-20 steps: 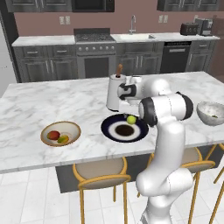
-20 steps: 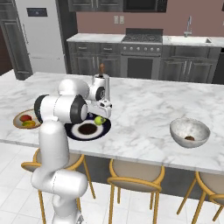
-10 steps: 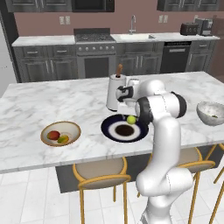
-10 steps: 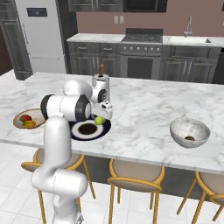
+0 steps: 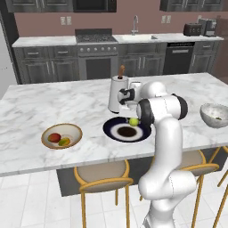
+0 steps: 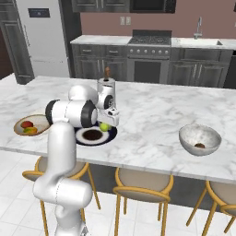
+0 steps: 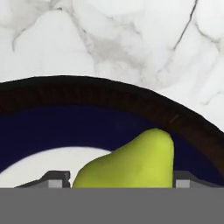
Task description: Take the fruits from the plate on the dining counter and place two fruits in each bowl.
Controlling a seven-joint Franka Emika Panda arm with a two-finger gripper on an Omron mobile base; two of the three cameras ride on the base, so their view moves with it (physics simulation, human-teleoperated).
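One plate (image 5: 113,128) mid dining counter (image 5: 53,102); dark cabinets (image 5: 44,69) behind.

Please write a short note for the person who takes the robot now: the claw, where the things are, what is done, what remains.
Claw: low over the plate, one finger each side of the green fruit; grip cannot be confirmed.
Tan bowl: holds a red fruit and a yellow one, so it is done.
Grey bowl: one brown fruit.
Left: carry the green fruit to the grey bowl.

yellow-green fruit (image 7: 131,164), navy white-ringed plate (image 5: 114,127), grey-veined white marble counter (image 5: 53,104)
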